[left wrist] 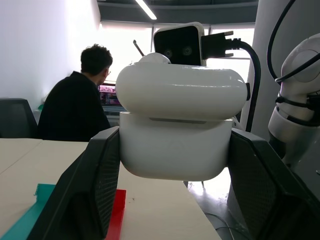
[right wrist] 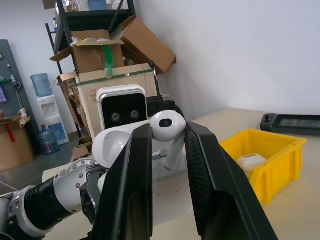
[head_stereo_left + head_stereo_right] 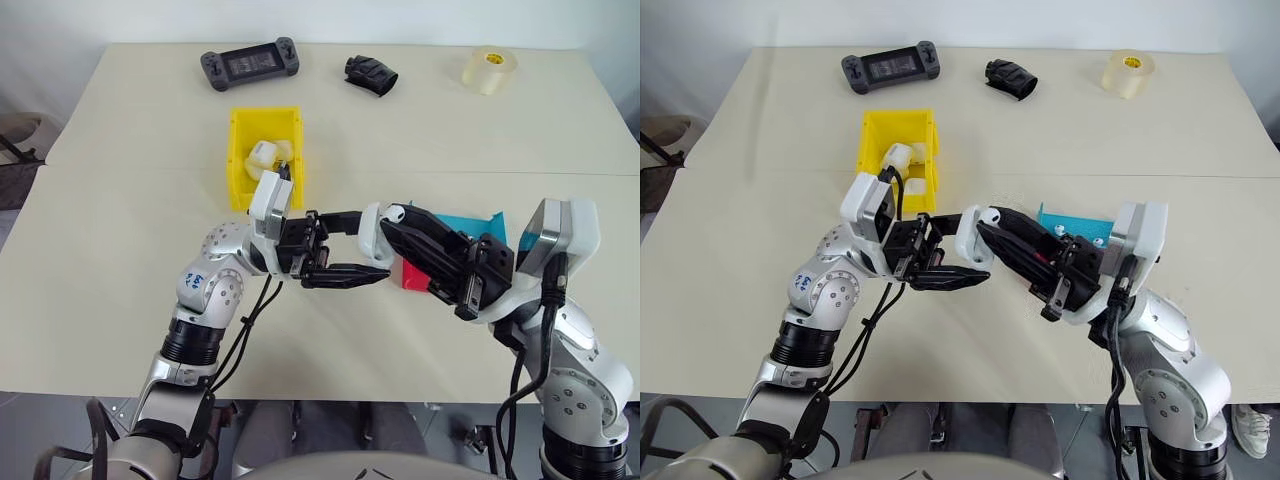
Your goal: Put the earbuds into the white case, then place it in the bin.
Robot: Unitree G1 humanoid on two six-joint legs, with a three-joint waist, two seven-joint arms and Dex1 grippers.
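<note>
We've got the left gripper (image 3: 335,250) clamped on the white case (image 1: 182,127), one finger pressed on each side of the body, lid flipped up and hanging open above the well, so the opening faces the other arm and stays put as a fixed target. The right gripper (image 2: 167,145) is closed on an earbud (image 2: 167,126), head pinched between its two fingers (image 2: 135,170), stem pointing down toward the case just beyond the tips; that grip leaves the stem free to slide into its socket. The two grippers meet tip to tip above the table (image 3: 120,250), well off the surface, likely so neither hand fights the tabletop during insertion. The bud looks right at the case mouth, but we can't tell if it's touching or seated yet. Whether the other bud is already inside is hidden by the lid. The bin (image 3: 240,160) sits beyond the left gripper, close by, already holding a couple of white cases (image 3: 262,157), so the drop after closing the lid should be a short reach. A red tray (image 3: 410,275) and a teal tray (image 3: 470,222) lie under the right gripper. In the far background of the left wrist view a person (image 1: 75,107) sits facing away.
</note>
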